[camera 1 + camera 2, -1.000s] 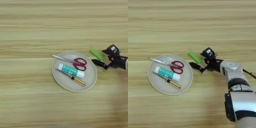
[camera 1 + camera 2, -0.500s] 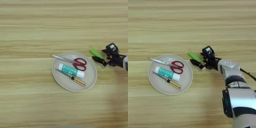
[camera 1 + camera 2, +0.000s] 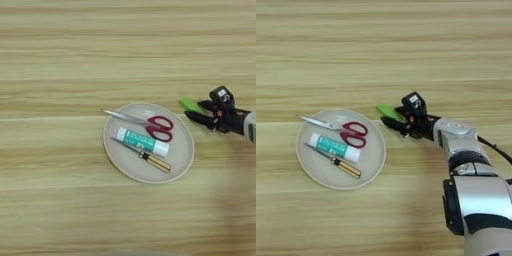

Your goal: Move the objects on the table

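Just right of the round beige plate [image 3: 373, 165] on the wood-grain table [image 3: 384, 50], the flat bright green rectangular block [image 3: 385, 110] sits between the black two-fingered gripper's [image 3: 394, 117] parted fingers; it looks light, stiff and smooth, best pinched across its narrow width.

Fingers [image 3: 392, 116] come in from the right with the green block [image 3: 387, 111] right at their tips, the upper finger over it and the lower one just below. Immediately left of the tips: rim of the beige plate [image 3: 378, 150], blocking any low sweep that way. The plate is crowded with scissors [image 3: 338, 128] across the top, a tube [image 3: 334, 147] in the middle and a screwdriver [image 3: 336, 162] along its lower side, tube and screwdriver nearly touching. Behind the fingers, the silver forearm [image 3: 458, 137] takes the right side down to the bottom edge. Bare bench [image 3: 125, 55] lies above the fingers, below the plate and far left, all open for passing.
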